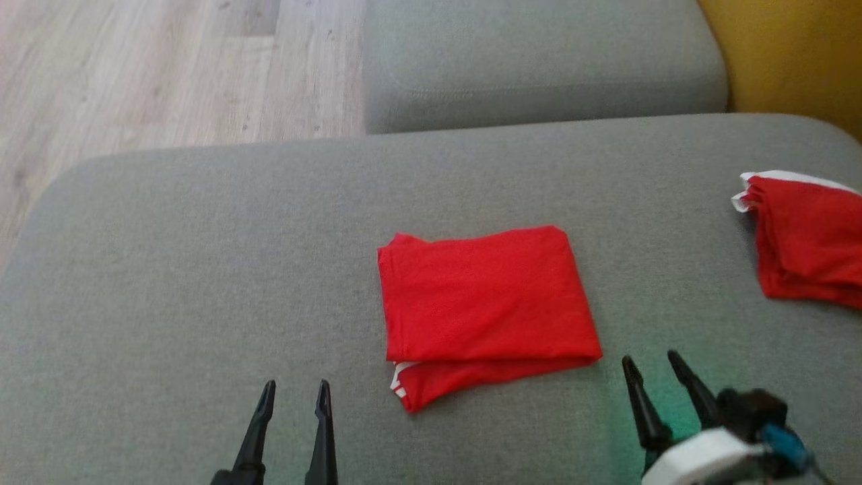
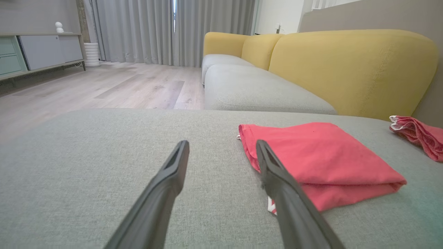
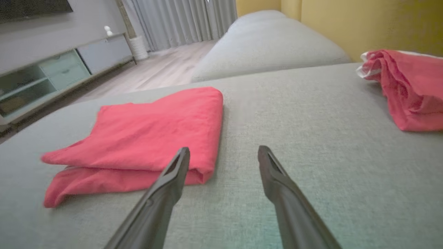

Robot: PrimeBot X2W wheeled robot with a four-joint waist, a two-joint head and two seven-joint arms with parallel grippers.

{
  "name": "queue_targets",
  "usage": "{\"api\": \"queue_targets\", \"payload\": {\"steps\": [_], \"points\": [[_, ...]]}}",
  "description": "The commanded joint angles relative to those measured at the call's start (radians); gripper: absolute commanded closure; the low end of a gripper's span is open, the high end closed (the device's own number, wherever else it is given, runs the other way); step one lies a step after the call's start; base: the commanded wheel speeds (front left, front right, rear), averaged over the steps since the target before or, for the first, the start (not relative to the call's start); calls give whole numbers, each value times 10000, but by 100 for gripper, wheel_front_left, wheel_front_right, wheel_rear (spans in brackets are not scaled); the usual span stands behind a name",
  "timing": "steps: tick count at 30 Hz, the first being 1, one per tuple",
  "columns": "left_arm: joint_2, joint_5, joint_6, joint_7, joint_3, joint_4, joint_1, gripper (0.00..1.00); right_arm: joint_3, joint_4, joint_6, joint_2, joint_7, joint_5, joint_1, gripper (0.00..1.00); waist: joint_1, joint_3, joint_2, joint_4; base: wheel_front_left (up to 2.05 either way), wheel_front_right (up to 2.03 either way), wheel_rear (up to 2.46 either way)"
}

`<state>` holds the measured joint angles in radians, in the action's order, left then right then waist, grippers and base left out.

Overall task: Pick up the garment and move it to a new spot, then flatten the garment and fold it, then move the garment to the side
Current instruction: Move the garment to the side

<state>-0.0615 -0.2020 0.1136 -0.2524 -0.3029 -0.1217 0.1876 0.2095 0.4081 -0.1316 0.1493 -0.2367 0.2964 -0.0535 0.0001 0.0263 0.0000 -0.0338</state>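
Note:
A red garment [image 1: 485,303] lies folded into a neat rectangle in the middle of the grey sofa cushion [image 1: 168,269], a bit of white trim showing at its near left corner. It appears too in the left wrist view [image 2: 322,162] and the right wrist view [image 3: 152,131]. My left gripper [image 1: 296,389] is open near the cushion's front edge, to the left of the garment and apart from it. My right gripper [image 1: 652,360] is open just off the garment's near right corner, holding nothing. In the wrist views the left gripper [image 2: 221,145] and right gripper [image 3: 223,152] both stand open above the cushion.
A second red cloth with white trim [image 1: 805,236] lies bunched at the cushion's right edge. Another grey seat cushion [image 1: 539,60] sits behind, with the yellow backrest [image 1: 794,54] at the far right. Wooden floor [image 1: 135,74] lies beyond the cushion's far left.

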Motion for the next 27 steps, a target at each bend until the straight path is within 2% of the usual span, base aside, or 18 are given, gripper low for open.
{"api": "queue_targets", "payload": {"steps": [1, 9, 10, 18, 19, 20, 21, 22, 27], "points": [[111, -104, 33, -93, 152, 267, -581, 0, 212, 74, 9, 290, 204, 253, 940, 0, -1, -283, 0, -139, 0, 0, 0], [111, -116, 69, -93, -261, 199, -1373, 0, 305, 1702, 9, 399, 2100, 2402, 3509, 0, -1, -1418, 0, -538, 0, 0, 0], [111, -116, 69, -93, -261, 199, -1373, 0, 305, 1702, 9, 399, 2100, 2402, 3509, 0, -1, -1418, 0, -538, 0, 0, 0], [112, -360, 167, -93, -630, -92, -1836, 0, 1128, 2683, 9, 242, 4311, 5162, 4485, 0, -1, -1636, 0, -830, 0, 0, 0], [112, -383, 190, -93, -674, -112, -1862, 0, 1159, 2725, 9, 255, 4431, 5433, 4510, 15, -1, -1638, 0, -857, 0, 0, 0], [112, -406, 217, -93, -710, -123, -1885, 0, 1196, 2719, 9, 283, 4488, 5667, 4528, 55, -1, -1643, 0, -878, 0, 0, 0], [112, -427, 242, -93, -731, -128, -1905, 0, 1218, 2678, 9, 327, 4484, 5883, 4532, 86, -1, -1646, 0, -891, 0, 0, 0], [112, -446, 268, -93, -739, -129, -1919, 0, 1244, 2587, 9, 382, 4448, 6091, 4525, 100, -1, -1648, 0, -891, 0, 0, 0], [112, -523, 372, -93, -661, -98, -1890, 0, 1545, 2011, 9, 1127, 4198, 6576, 4480, 100, -1, -1729, 0, -606, 0, 0, 0]]}}
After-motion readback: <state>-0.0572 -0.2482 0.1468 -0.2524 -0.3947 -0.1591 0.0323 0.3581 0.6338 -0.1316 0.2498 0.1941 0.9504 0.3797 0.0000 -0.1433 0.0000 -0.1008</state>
